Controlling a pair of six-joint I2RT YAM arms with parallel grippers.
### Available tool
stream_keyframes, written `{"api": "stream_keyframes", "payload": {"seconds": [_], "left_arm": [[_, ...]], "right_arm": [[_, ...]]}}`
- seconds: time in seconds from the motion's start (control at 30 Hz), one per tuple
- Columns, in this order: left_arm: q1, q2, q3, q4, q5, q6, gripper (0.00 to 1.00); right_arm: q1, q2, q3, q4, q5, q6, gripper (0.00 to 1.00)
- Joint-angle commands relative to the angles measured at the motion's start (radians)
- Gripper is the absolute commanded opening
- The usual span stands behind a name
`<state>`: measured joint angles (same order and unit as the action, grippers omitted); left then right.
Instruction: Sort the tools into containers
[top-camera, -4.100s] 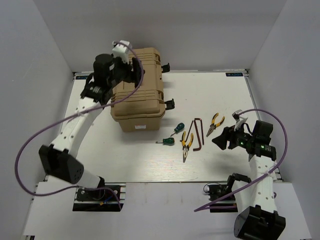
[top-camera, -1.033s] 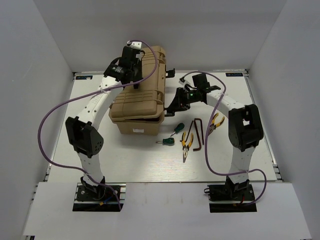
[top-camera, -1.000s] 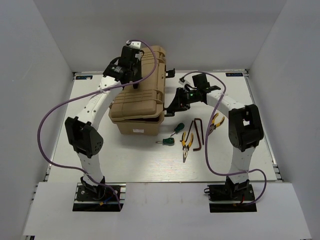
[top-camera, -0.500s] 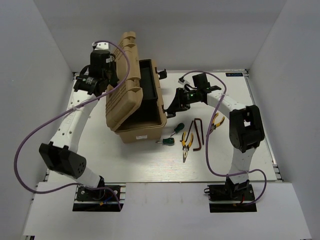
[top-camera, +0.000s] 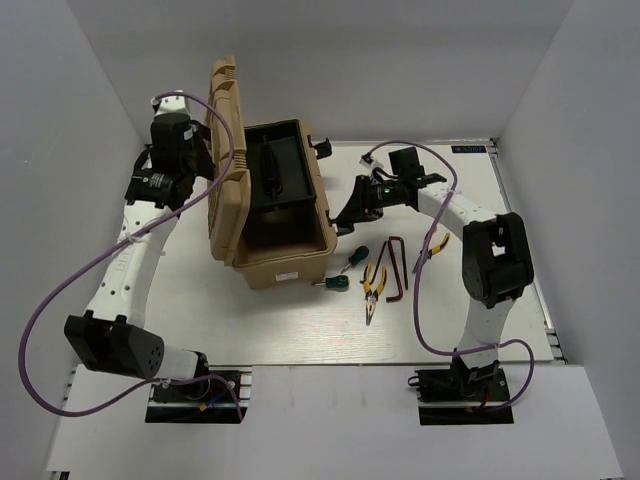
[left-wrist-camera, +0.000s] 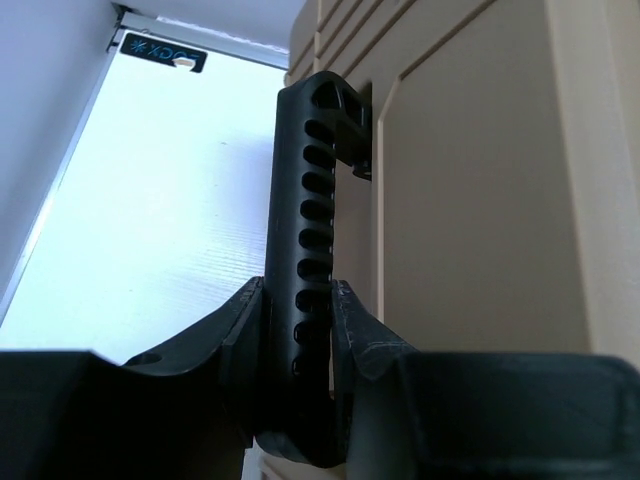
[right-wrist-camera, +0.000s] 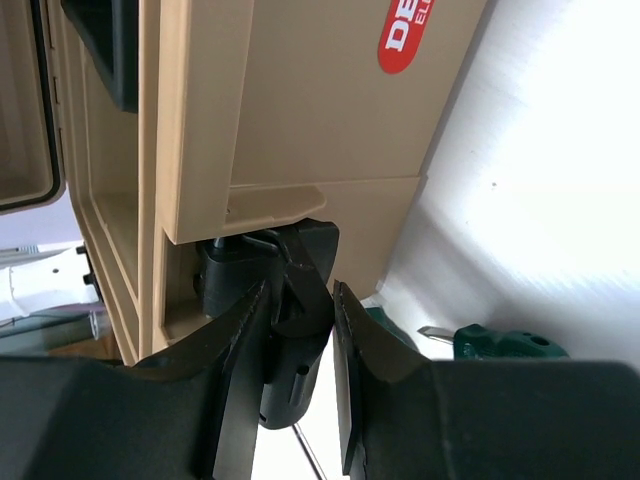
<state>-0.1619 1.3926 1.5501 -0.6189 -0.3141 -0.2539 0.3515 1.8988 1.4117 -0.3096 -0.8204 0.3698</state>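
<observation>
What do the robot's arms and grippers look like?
The left arm and right arm have white links and black joints, each trailing a purple cable. The left gripper and right gripper are black. A green light glows on the right wrist.

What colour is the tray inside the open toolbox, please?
Black; the tray shows best in the top external view.

Lid (top-camera: 225, 165): shut flat four seconds ago, half-raised half a second ago, now swung up near upright along left side of box (top-camera: 290, 265). Black tray (top-camera: 275, 185) inside now exposed. Left gripper (left-wrist-camera: 300, 300), clamped on lid handle (left-wrist-camera: 312, 180), carried from above box top out to far left; left arm swung left with it. Right gripper (right-wrist-camera: 298, 300): four seconds ago low at table's right, now reached across, pinching latch (right-wrist-camera: 290, 270) on box's right side.
</observation>
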Motion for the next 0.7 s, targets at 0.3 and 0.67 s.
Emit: {"api": "stream_keyframes", "payload": {"seconds": [0.3,0.67], "left_arm": [[0.212,-0.128,-0.077,0.054,-0.241,0.027,0.28],[0.271,-0.191,-0.108,0.027,-0.223,-0.025,0.74]], "right_arm": [[-0.123,-0.069,-0.048,0.001,0.036,-0.066,0.00],[-0.167,-0.072,-0.077,0.029,0.041,-0.063,0.00]]}}
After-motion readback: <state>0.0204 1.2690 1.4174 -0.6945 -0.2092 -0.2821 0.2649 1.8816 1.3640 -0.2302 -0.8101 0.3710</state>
